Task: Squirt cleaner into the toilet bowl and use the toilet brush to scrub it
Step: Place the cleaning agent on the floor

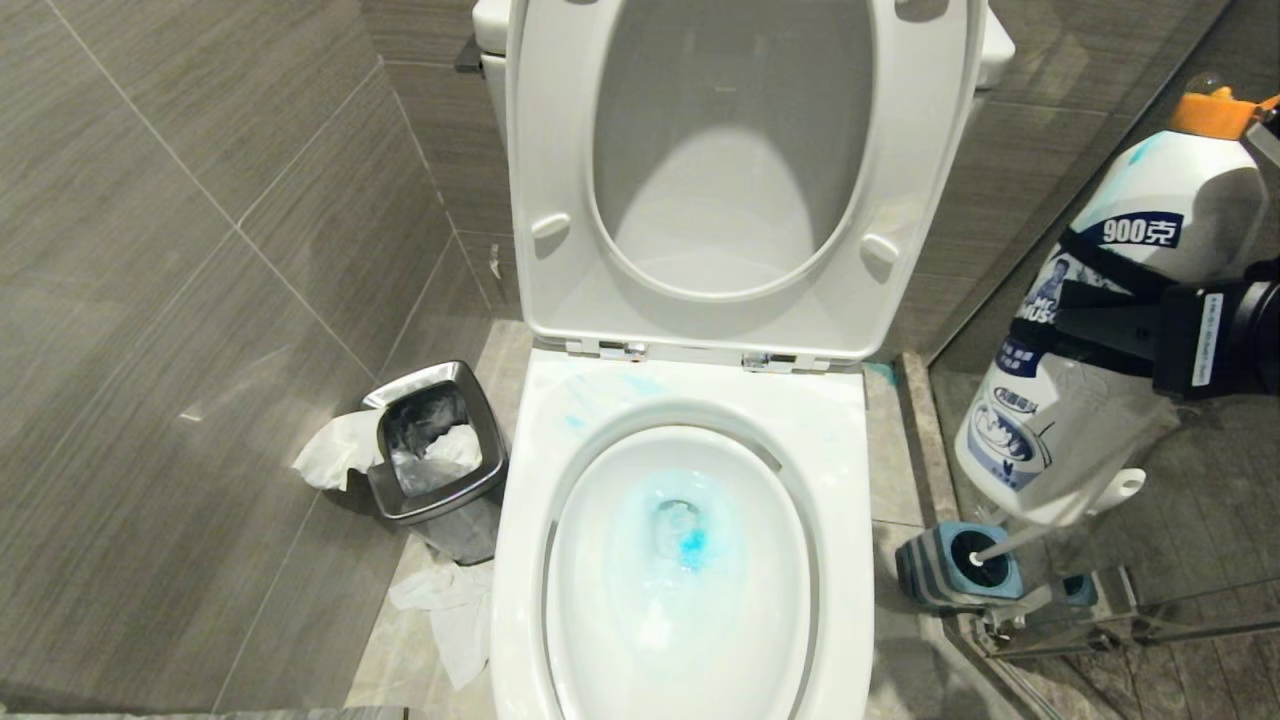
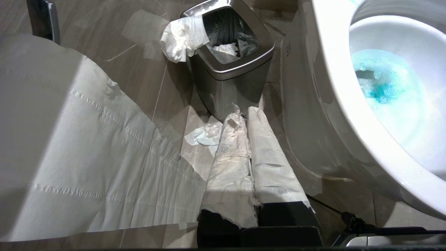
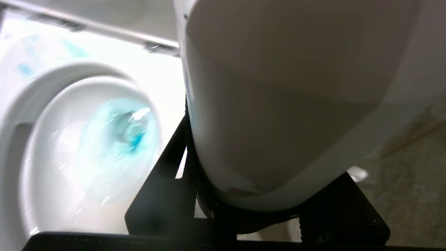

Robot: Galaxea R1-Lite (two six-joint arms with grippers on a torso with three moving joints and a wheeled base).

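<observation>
The white toilet bowl [image 1: 850,470] stands in the middle with seat and lid [image 1: 730,160] raised. Blue cleaner [image 1: 690,545] tints the water, and pale blue smears lie on the back rim. At the right, my right gripper [image 1: 1075,300] is shut on a white cleaner bottle [image 1: 1150,200] with an orange cap, held tilted beside the bowl with the cap uppermost. Below it the toilet brush [image 1: 1060,520] stands in its grey-and-blue holder [image 1: 925,580]. The right wrist view shows the bottle [image 3: 278,104] between the black fingers. My left gripper [image 2: 244,113] hangs low left of the bowl [image 2: 331,87], its paper-wrapped fingers [image 2: 268,157] shut and empty.
A square steel waste bin [image 1: 475,500] with tissue draped over it stands left of the toilet. Crumpled tissue [image 1: 450,610] lies on the floor in front of it. A wide strip of toilet paper [image 2: 87,157] hangs near the left arm. A glass partition [image 1: 1150,620] closes the right side.
</observation>
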